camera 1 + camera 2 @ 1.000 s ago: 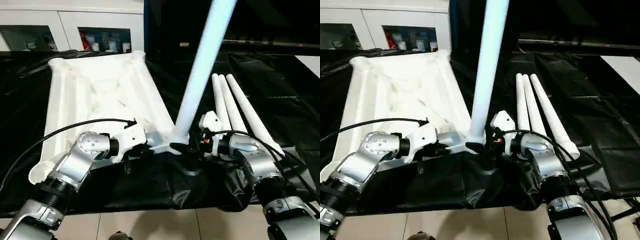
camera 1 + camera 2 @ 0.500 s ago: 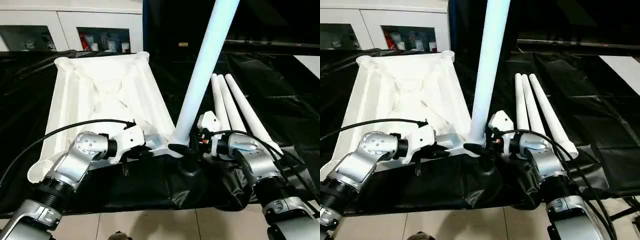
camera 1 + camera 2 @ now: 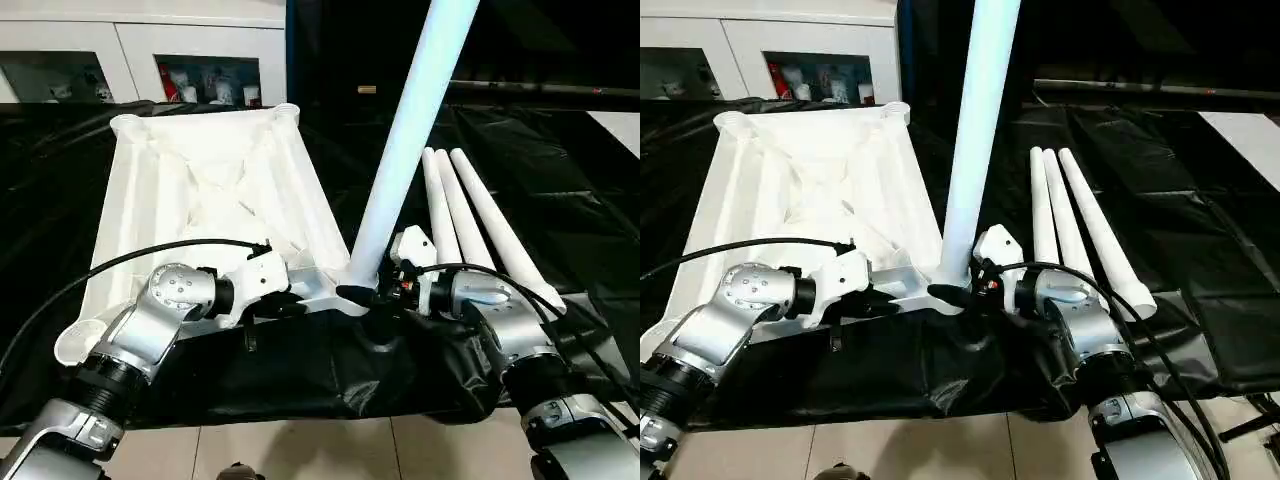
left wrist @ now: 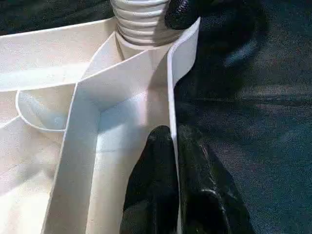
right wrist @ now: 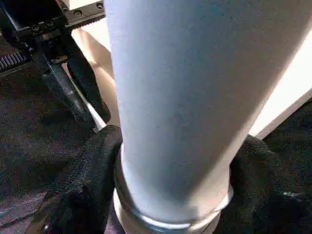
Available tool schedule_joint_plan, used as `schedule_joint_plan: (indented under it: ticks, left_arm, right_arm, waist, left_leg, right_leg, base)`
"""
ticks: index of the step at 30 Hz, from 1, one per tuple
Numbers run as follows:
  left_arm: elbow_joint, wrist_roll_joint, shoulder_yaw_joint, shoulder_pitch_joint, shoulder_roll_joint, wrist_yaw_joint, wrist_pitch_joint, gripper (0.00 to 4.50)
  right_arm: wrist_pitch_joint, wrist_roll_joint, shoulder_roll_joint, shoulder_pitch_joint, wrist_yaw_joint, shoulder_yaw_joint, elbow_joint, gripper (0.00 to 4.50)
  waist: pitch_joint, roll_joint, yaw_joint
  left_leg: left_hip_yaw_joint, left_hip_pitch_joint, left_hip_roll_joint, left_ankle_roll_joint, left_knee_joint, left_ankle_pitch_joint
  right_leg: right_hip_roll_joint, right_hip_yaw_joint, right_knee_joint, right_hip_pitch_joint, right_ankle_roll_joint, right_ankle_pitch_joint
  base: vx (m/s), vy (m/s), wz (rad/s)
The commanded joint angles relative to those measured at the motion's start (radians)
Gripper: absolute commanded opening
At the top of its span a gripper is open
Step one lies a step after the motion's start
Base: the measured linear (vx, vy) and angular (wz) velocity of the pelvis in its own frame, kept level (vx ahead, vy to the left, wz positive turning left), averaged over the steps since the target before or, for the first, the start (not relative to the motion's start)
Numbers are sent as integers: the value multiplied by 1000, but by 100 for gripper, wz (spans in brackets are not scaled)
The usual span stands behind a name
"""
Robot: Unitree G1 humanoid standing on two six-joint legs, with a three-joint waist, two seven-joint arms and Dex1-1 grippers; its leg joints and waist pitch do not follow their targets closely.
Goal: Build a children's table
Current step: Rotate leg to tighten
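Two silver forearms reaching in from the lower corners of the head views, elbows bent, wrists turned inward toward the centre of the frame. Left pincer (image 4: 173,161) pressed together on the thin side wall of the white plastic rectangular tabletop (image 3: 200,190) — one black finger (image 4: 153,185) inside the rim, the other outside, seen plainly in the left wrist view. Tabletop lying ribbed underside up on the black cloth-covered desk (image 3: 560,190), filling the upper left of the left eye view, its near right corner at lower centre, close to the desk's front edge.

Right pincer (image 3: 958,295) level at lower centre, black fingers (image 5: 80,190) set to either side of the base of the long white tubular leg (image 3: 405,150). Leg standing in the near right corner socket, tilted slightly to the right in the left eye view, rising out of the top of the frame. Whether those fingers press the leg or merely flank it — cannot tell.

Three more white tubular legs (image 3: 470,215) lying side by side on the desk at centre right, fanning out toward the lower right.

Left wrist view: grooved rings at the leg's foot where it enters the socket, and a dark fingertip of the other pincer beside it. Right wrist view: a metal-looking collar at the leg's base, plus the left pincer's fingers at upper left. White cabinets (image 3: 130,40) along the top left of the head views.
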Motion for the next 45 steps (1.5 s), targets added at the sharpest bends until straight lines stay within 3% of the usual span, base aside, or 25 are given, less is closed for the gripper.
schedule_joint_plan:
  ticks: [1, 10, 13, 16, 18, 19, 23, 25, 26, 27, 29, 30, 31, 34, 36, 38, 40, 42, 45]
  left_arm:
    - [-6, 3, 2, -11, 1, -9, -30, 0]
    - [-14, 8, 5, -3, 2, 10, -12, 0]
    - [21, 24, 32, -15, -38, 112, 42, 0]
    - [74, 46, 67, -42, -107, 269, 123, 0]
    - [98, 56, 86, -58, -156, 365, 177, 0]
    - [105, 59, 94, -64, -181, 406, 205, 0]
    - [129, 70, 120, -91, -316, 584, 315, 0]
    - [127, 72, 122, -94, -350, 614, 335, 0]
    - [128, 97, 102, -99, -384, 644, 340, 0]
    - [131, 111, 91, -101, -386, 648, 333, 0]
    - [132, 122, 80, -103, -384, 651, 329, 0]
    - [129, 118, 83, -101, -379, 646, 329, 0]
    - [129, 118, 83, -101, -379, 646, 329, 0]
    - [118, 119, 83, -97, -362, 627, 333, 0]
    - [94, 116, 86, -83, -317, 574, 337, 0]
    - [89, 114, 87, -80, -309, 565, 336, 0]
    - [81, 112, 89, -73, -290, 539, 323, 0]
    - [57, 107, 83, -56, -246, 477, 281, 0]
    - [13, 91, 64, -19, -171, 372, 232, 0]
  right_arm:
    - [-13, -17, 0, -1, -3, 12, 17, 276]
    - [-7, -13, 17, -5, -24, 4, 43, 272]
    - [24, -10, 54, -7, -151, -39, 107, 272]
    - [58, -10, 107, -13, -323, -81, 177, 272]
    - [78, -13, 143, -24, -439, -103, 217, 272]
    - [85, -14, 161, -33, -494, -111, 235, 272]
    - [111, -11, 252, -86, -709, -149, 323, 272]
    - [110, -18, 273, -102, -741, -149, 343, 272]
    - [95, -30, 303, -129, -760, -143, 369, 272]
    - [88, -31, 310, -136, -753, -141, 375, 272]
    - [80, -32, 319, -145, -746, -139, 379, 272]
    - [73, -28, 321, -148, -722, -138, 378, 328]
    - [73, -28, 321, -148, -722, -138, 378, 342]
    - [54, -31, 323, -159, -701, -138, 386, 357]
    - [22, -25, 314, -174, -649, -144, 375, 376]
    - [20, -22, 311, -176, -636, -146, 369, 391]
    - [19, -29, 289, -175, -598, -134, 349, 395]
    - [47, -40, 237, -160, -514, -98, 276, 432]
    - [115, -32, 142, -117, -367, -57, 132, 432]
  waist:
    - [-69, -1, 0]
    - [-69, 1, 0]
    - [-64, 1, -4]
    - [-51, 0, -10]
    - [-47, 0, -13]
    - [-49, -1, -12]
    - [-47, -5, -16]
    - [-47, -5, -19]
    - [-46, -13, -19]
    - [-51, -8, -18]
    - [-53, -8, -15]
    - [-53, -11, -16]
    - [-53, -10, -15]
    - [-51, -9, -18]
    - [-51, -8, -28]
    - [-53, -8, -35]
    - [-55, -10, -37]
    - [-59, -14, -36]
    - [-69, -16, -31]
  left_leg:
    - [2, 18, 23, 67, -57, -69]
    - [1, 18, 22, 57, -57, -87]
    - [1, 19, 23, 45, -60, -103]
    - [2, 25, 23, -2, -72, -203]
    - [-5, 34, 23, -40, -79, -292]
    - [-7, 35, 22, -40, -78, -299]
    - [-7, 37, 20, -39, -80, -301]
    - [-7, 37, 20, -38, -81, -301]
    - [-5, 36, 19, -28, -81, -303]
    - [-8, 35, 18, -24, -82, -293]
    - [-6, 33, 18, -12, -81, -267]
    - [-6, 31, 18, -6, -82, -251]
    - [-6, 30, 18, -2, -83, -240]
    - [-6, 29, 18, 1, -85, -256]
    - [-11, 19, 18, -3, -89, -267]
    - [-12, 17, 18, -4, -89, -255]
    - [-8, 21, 20, 6, -85, -230]
    - [-5, 21, 21, 24, -79, -171]
    - [-2, 13, 16, 83, -64, -32]
  right_leg:
    - [-59, 44, -49, 63, -260, 103]
    - [-60, 45, -50, 62, -257, 82]
    - [-60, 46, -54, 59, -257, 55]
    - [-63, 48, -73, 55, -231, -125]
    - [-69, 49, -89, 54, -184, -306]
    - [-71, 50, -94, 53, -168, -330]
    - [-68, 50, -99, 46, -157, -349]
    - [-66, 50, -99, 47, -155, -340]
    - [-66, 50, -103, 49, -147, -339]
    - [-67, 49, -100, 51, -144, -324]
    - [-67, 50, -99, 53, -140, -283]
    - [-65, 49, -96, 55, -145, -252]
    - [-65, 48, -95, 56, -148, -235]
    - [-66, 48, -97, 55, -149, -253]
    - [-66, 43, -98, 61, -140, -290]
    - [-66, 43, -98, 62, -142, -275]
    - [-66, 46, -95, 58, -163, -224]
    - [-66, 45, -86, 61, -188, -145]
    - [-56, 45, -59, 69, -217, 95]
  base:
    - [0, 0, 0]
    - [0, 0, 0]
    - [0, 0, 0]
    - [0, 0, 0]
    - [0, 0, 0]
    - [0, 0, 0]
    - [0, 0, 0]
    - [0, 0, 0]
    - [0, 0, 0]
    - [0, 0, 0]
    - [0, 0, 0]
    - [0, 0, 0]
    - [0, 0, 0]
    - [0, 0, 0]
    - [0, 0, 0]
    - [0, 0, 0]
    - [0, 0, 0]
    - [0, 0, 0]
    - [0, 0, 0]
